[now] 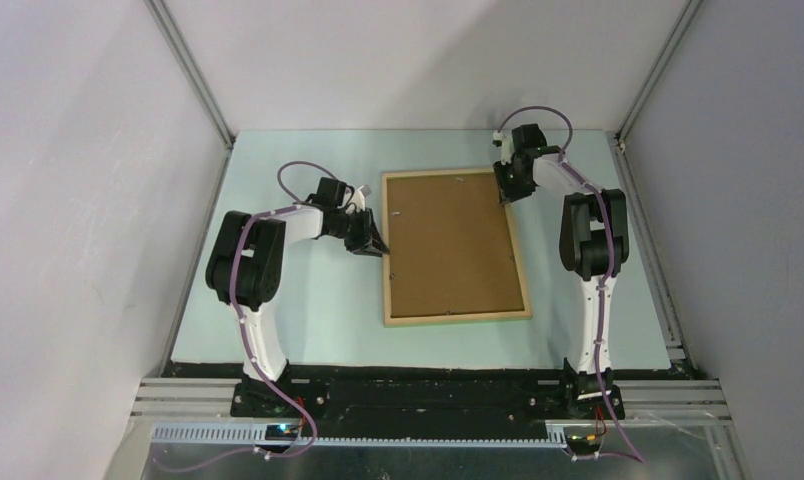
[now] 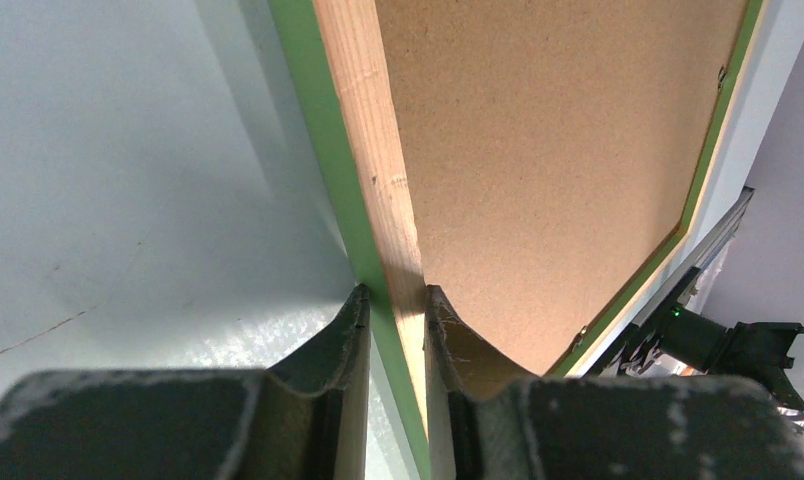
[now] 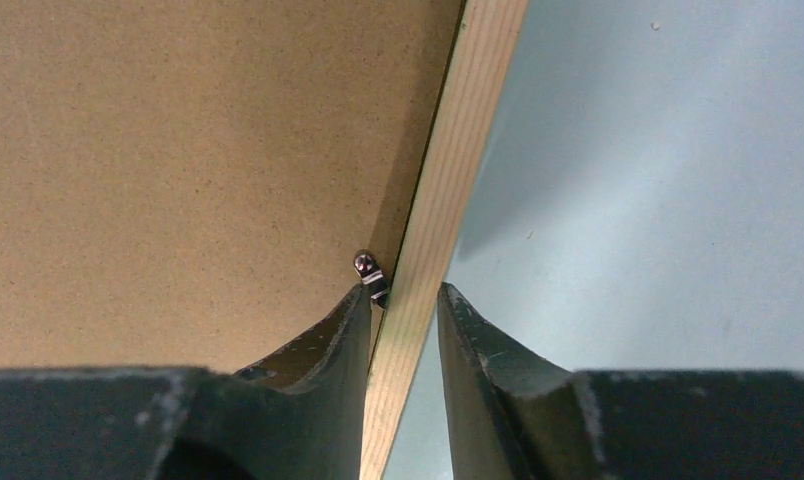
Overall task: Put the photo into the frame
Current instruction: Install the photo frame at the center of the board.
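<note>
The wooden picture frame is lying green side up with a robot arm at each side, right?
No. The thin rectangular pale wooden picture frame lies back side up, its brown backing board showing in the top view. The rest is right.

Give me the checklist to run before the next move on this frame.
1. The left gripper clamps the frame on its left rail: ok.
2. The right gripper straddles the right rail: ok.
3. Firm right-hand grip: cannot tell.
4. The frame lies back up on the table: ok.
5. The backing board is out of the frame: not ok, it sits inside.
6. The photo is located: cannot tell, none in view.
</note>
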Motion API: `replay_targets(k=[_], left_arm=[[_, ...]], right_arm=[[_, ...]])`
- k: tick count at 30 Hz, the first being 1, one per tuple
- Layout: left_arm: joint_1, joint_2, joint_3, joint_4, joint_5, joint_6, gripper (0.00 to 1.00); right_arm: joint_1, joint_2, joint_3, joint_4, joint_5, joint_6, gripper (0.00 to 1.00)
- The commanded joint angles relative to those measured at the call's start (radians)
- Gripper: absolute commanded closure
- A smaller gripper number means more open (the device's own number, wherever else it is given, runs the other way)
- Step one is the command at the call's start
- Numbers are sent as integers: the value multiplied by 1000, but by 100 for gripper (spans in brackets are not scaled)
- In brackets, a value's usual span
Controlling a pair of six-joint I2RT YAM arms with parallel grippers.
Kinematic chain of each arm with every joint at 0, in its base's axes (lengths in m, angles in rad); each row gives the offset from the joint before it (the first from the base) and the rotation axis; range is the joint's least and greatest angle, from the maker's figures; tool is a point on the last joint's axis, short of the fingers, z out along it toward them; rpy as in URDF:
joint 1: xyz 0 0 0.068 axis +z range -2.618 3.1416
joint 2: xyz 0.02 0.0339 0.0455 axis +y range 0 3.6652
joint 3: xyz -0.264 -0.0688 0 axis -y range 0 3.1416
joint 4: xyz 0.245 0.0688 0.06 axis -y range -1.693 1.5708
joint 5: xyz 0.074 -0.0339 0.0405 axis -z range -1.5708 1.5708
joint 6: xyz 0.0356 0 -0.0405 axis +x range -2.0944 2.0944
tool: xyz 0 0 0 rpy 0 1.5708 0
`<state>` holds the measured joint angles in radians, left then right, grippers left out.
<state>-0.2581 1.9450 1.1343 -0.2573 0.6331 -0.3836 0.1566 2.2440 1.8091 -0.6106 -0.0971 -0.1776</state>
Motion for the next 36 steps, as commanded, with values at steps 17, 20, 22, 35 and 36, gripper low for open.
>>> replay_targets(k=[17,20,22,35,36], left_arm=[[-32,30,-1,-80,-20,78,100],[-32,32,3,-87,-22,85,100],[-32,34,5,-92,-23,91,100],[-32,27,21,-125,-29,112,100],[-33,25,22,-126,-29,110,100]], right_arm=[[-5,-1,35,-9,-96,-106,85],[-8,-3,43,-8,-100,-127,85],[-8,-8,41,-5,-102,-140,83],[-14,-104,-86,9,-83,-119,44],[-15,-110,-94,8,-82,-110,43]])
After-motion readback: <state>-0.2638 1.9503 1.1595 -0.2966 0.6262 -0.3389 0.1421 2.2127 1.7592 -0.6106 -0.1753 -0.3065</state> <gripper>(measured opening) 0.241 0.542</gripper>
